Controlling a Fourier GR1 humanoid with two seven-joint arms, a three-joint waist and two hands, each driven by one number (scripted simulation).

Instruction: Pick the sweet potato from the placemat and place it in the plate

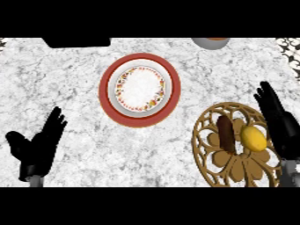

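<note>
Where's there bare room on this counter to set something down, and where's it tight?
Bare counter lies between the left hand and the placemat, below the plate. More lies left of the plate, above that hand. Crowded at the right: sweet potato and lemon sit on the placemat, the right hand alongside.

You're in a kitchen here, pretty clearly. The counter is white-grey marbled stone, and at its far corners you can see black-and-white patterned tile. Table stuff is laid out on it: a plate with a red rim and a flowery band, and a gold cut-out placemat carrying a sweet potato and a yellow fruit. A grey bowl pokes in at the far edge.
</note>
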